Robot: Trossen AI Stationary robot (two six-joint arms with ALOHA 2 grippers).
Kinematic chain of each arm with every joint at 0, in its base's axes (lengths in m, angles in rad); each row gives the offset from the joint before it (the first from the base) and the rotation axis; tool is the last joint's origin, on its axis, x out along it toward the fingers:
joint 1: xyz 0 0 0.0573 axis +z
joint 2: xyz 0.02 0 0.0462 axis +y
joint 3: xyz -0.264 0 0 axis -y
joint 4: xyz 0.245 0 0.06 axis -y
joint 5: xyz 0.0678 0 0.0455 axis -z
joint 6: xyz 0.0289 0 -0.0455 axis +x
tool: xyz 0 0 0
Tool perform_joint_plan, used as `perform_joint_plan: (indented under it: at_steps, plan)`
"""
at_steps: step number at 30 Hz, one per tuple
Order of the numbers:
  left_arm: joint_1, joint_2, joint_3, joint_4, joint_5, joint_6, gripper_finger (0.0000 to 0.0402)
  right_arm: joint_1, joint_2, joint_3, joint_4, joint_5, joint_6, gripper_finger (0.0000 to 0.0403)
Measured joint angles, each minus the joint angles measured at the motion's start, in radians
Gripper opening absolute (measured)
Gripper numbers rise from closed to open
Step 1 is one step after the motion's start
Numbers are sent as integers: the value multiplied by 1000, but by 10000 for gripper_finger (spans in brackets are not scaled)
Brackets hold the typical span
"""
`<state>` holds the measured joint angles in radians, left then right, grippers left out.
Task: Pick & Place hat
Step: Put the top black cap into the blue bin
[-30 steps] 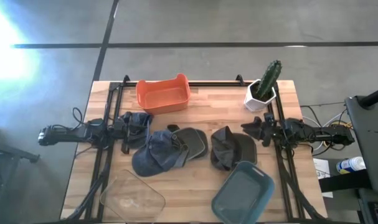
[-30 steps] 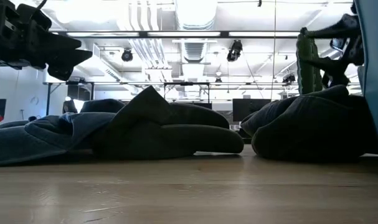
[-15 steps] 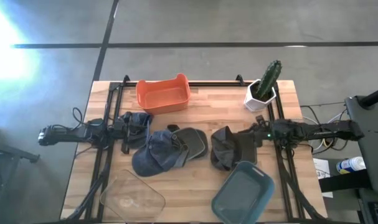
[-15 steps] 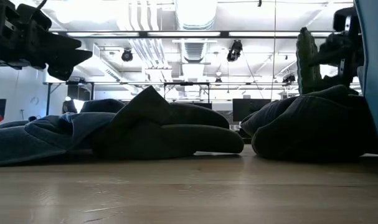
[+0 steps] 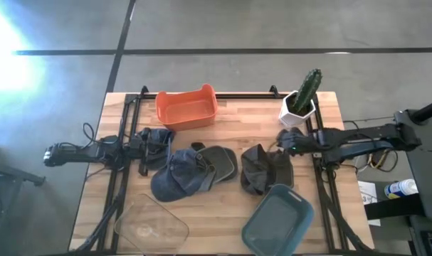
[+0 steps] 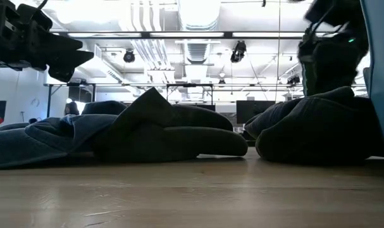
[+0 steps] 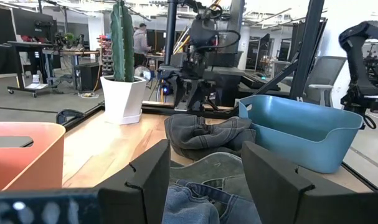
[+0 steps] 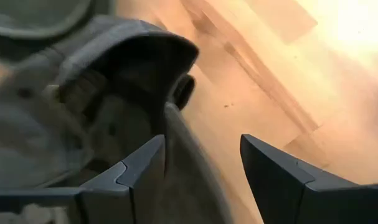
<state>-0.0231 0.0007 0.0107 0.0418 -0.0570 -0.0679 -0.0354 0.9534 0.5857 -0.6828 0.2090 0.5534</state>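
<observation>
Wooden worktop [image 5: 230, 195] carries several hats. Nearest its right edge lies the dark hat [image 5: 264, 168], with the right gripper [image 5: 285, 141] hovering above it, fingers spread: the reach step, I judge. Next, lower and close on fabric. Left gripper [image 5: 146, 146] waits near the left edge, released. Which fold gets pinched is unclear.

From my left wrist camera: left gripper [image 7: 206, 180] fingers parted, a blue denim hat [image 7: 195, 199] and a grey-green hat [image 7: 217, 169] showing between them; beyond these a dark grey hat [image 7: 204, 133] lies crumpled on the wooden table [image 7: 117, 149], with the right gripper [image 7: 190, 93] just above it; blue tub [image 7: 301, 129] beside it; orange bin [image 7: 20, 152] at the near edge; potted cactus [image 7: 122, 68] farther back; a person [image 7: 141, 38] stands in the room behind.
</observation>
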Motion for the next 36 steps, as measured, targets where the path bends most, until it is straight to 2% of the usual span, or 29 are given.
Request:
perform_joint_plan:
  at_steps: [5,9,13,22,29,36]
  plan:
    - [0,0,0,0,0,0,193,-100,150,78,-13,-157,-209,203]
    - [0,0,0,0,0,0,193,-181,241,136,-70,-207,-360,203]
    - [0,0,0,-1,0,0,193,-238,299,165,-72,-398,-443,203]
    - [0,0,0,-1,0,0,193,-232,465,253,-221,-437,-571,203]
    - [0,0,0,-2,0,0,193,-231,475,365,-348,-421,-633,199]
    - [0,0,0,-2,0,0,193,-231,503,320,-335,-411,-641,179]
